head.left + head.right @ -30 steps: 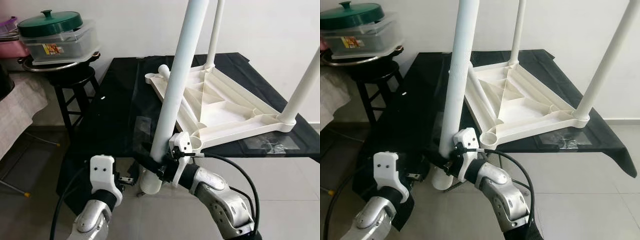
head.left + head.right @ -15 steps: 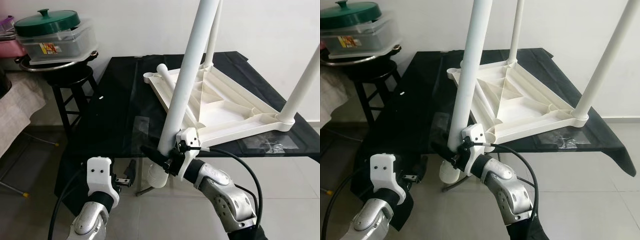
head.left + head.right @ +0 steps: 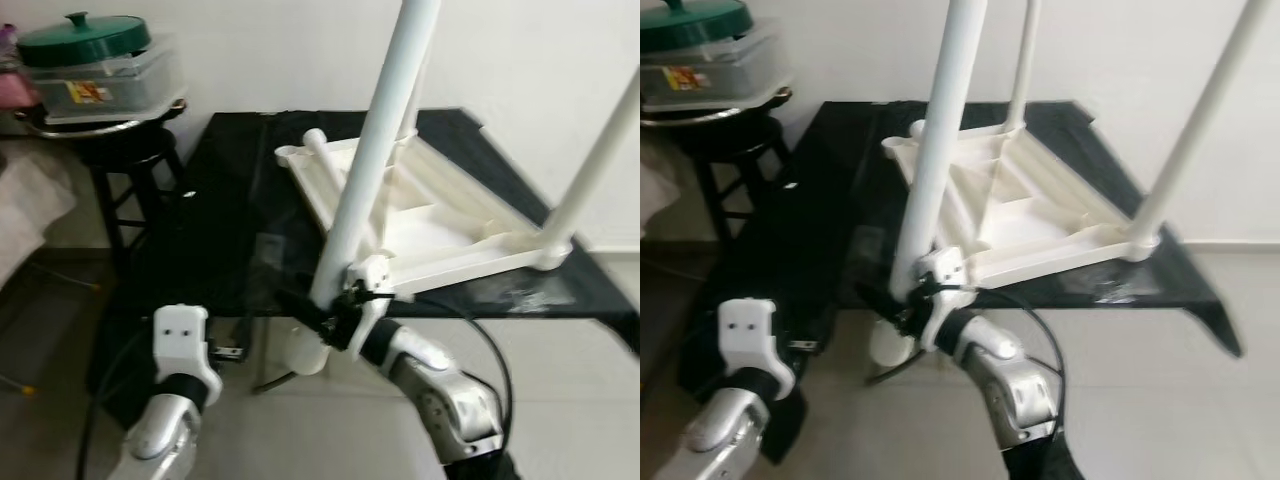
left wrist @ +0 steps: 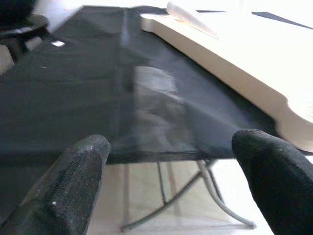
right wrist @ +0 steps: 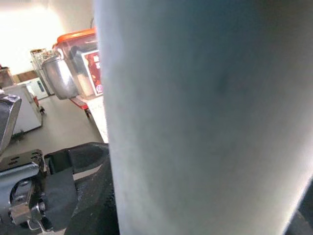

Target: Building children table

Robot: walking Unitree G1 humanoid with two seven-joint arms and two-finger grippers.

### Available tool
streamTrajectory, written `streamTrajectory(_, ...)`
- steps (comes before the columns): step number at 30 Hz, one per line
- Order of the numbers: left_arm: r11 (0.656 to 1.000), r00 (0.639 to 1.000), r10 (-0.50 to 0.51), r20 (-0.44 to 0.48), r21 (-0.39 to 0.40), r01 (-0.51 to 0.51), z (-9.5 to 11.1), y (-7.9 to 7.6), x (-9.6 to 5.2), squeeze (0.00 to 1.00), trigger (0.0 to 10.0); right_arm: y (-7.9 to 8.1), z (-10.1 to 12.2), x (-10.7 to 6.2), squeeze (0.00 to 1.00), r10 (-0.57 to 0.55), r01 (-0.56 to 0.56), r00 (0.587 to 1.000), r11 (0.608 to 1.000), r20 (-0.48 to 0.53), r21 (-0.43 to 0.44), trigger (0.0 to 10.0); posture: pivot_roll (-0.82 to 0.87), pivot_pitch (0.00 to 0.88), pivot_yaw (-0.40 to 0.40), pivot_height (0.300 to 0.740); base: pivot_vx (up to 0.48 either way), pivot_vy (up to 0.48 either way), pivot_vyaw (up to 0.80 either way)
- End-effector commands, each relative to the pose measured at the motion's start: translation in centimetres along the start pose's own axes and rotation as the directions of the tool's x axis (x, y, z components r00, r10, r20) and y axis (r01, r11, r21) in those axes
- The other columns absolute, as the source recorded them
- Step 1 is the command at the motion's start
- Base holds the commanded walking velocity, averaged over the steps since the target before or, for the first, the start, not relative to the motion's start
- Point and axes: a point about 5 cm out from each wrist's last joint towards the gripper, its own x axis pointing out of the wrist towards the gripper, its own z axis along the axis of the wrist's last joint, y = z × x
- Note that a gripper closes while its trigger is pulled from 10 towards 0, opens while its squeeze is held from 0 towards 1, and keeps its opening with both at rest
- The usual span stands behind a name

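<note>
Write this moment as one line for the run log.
right pincer: shut on long white plastic table leg | left pincer: open, idle | upturned white plastic tabletop: on black table

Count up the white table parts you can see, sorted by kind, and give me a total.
Legs: 4 (the held leg in the right gripper; the back leg and the right leg standing upright at corners; the loose leg lying on the tabletop)
Tabletop: 1 (upside down on the black table)
Total: 5
</note>
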Motion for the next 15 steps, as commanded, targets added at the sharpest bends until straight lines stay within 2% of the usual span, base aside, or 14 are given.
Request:
streamTrajectory(1, 1.0, 1.0, 0.006, -0.022, -0.025, -0.007, -0.2, -0.01, -0.18, 0.0, 10.0, -0.07, -0.21, -0.21, 0.0, -0.004, 0.004, 1.0, 1.0, -0.01, -0.019, 10.0, -0.07, 0.062, 0.021, 0.74, 0.0, 0.0, 0.0)
streamTrajectory(15, 0.999, 1.0, 0.004, -0.025, -0.046, -0.005, -0.01, -0.1, -0.01, 0.0, 10.0, -0.4, -0.14, -0.48, 0.0, -0.008, 0.007, 1.0, 1.0, -0.025, -0.022, 10.0, -0.07, 0.08, 0.011, 0.74, 0.0, 0.0, 0.0)
